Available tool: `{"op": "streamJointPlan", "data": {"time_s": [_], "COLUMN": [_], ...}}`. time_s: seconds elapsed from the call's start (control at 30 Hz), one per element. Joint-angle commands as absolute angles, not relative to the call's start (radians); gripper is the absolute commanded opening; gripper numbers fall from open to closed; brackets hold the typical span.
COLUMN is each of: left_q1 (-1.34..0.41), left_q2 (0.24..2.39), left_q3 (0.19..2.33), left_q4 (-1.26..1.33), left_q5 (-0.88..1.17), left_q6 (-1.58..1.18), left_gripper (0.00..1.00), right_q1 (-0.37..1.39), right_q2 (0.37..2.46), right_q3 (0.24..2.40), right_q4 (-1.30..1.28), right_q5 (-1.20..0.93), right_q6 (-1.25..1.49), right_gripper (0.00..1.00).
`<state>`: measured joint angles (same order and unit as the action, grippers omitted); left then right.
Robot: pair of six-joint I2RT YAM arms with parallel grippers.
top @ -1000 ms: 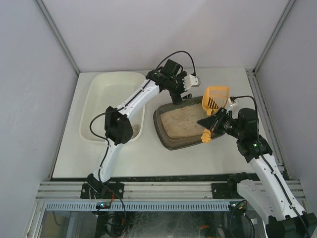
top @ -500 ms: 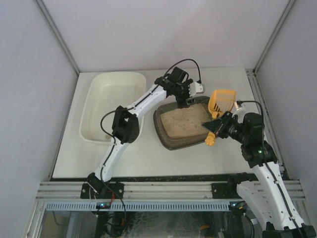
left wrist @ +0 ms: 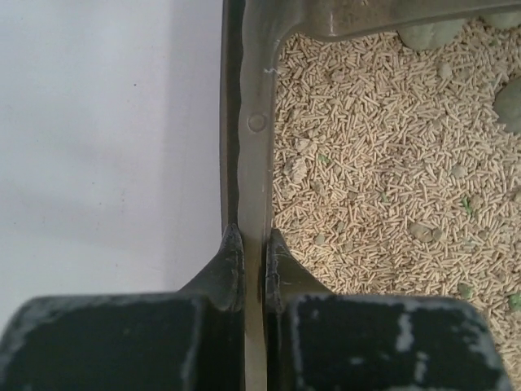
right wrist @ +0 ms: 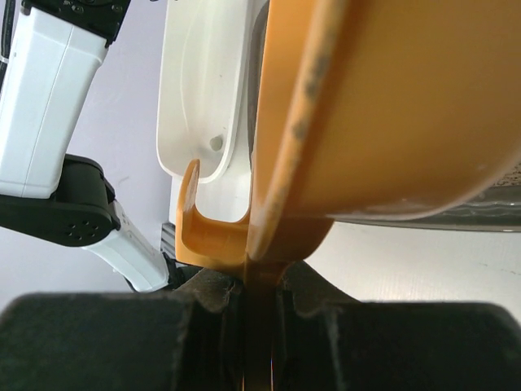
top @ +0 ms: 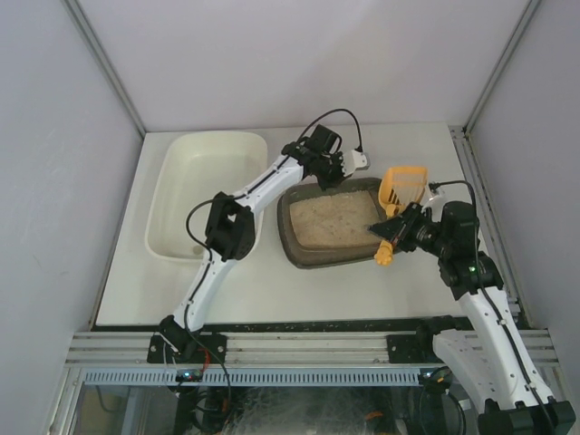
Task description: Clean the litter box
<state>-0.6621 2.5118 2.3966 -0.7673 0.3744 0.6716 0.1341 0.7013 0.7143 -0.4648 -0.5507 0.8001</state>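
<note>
The litter box (top: 284, 232), a dark brown-grey tray of beige litter (left wrist: 383, 155), lies at the table's middle. My left gripper (top: 337, 180) reaches over its far edge and is shut on the thick rim (left wrist: 252, 122), one finger outside the wall and one inside over the litter (left wrist: 252, 244). Grey-green clumps (left wrist: 431, 34) lie in the litter near the far corner. My right gripper (top: 392, 235) hovers at the box's right side, shut on the handle of an orange scoop (top: 400, 186). In the right wrist view the scoop (right wrist: 391, 106) fills the frame above the pinched handle (right wrist: 262, 281).
A larger white tub (top: 156, 214) stands to the left of the litter box, its near end beside my left arm's elbow (top: 227, 228). It also shows in the right wrist view (right wrist: 203, 98). Grey walls enclose the table on three sides.
My left gripper came down onto the box's far rim and went from open to shut on it. The box turned slightly squarer. The right arm held the scoop in nearly the same place.
</note>
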Motion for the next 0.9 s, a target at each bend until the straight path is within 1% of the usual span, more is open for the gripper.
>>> {"op": "streamJointPlan", "data": {"time_s": [0.0,0.23,0.37,0.5,0.57,0.73,0.8,0.87], "left_q1": [-0.63,-0.563,-0.554,-0.556,-0.563,-0.605,-0.626,-0.652], "left_q2": [2.412,2.179,2.045,1.968,1.951,1.908,1.912,1.912], "left_q3": [2.31,2.009,1.849,1.786,1.78,1.722,1.722,1.713], "left_q4": [-0.814,-0.622,-0.557,-0.602,-0.65,-0.744,-0.78,-0.812], "left_q5": [0.396,0.327,0.221,0.126,0.111,-0.039,-0.048,-0.051], "left_q6": [0.512,0.083,-0.123,-0.333,-0.414,-0.706,-0.745,-0.789], "left_gripper": [0.0,0.0,0.0,0.0,0.0,0.0,0.0,0.0], "right_q1": [0.123,0.11,0.107,0.099,0.096,0.092,0.093,0.095], "right_q2": [0.708,0.719,0.736,0.785,0.819,0.937,0.959,0.99], "right_q3": [0.719,0.719,0.72,0.721,0.726,0.757,0.764,0.798], "right_q4": [-0.374,-0.346,-0.327,-0.301,-0.295,-0.358,-0.373,-0.448], "right_q5": [-0.592,-0.623,-0.652,-0.731,-0.774,-0.889,-0.916,-0.918], "right_q6": [0.787,0.786,0.783,0.797,0.81,0.83,0.835,0.799], "right_gripper": [0.0,0.0,0.0,0.0,0.0,0.0,0.0,0.0]}}
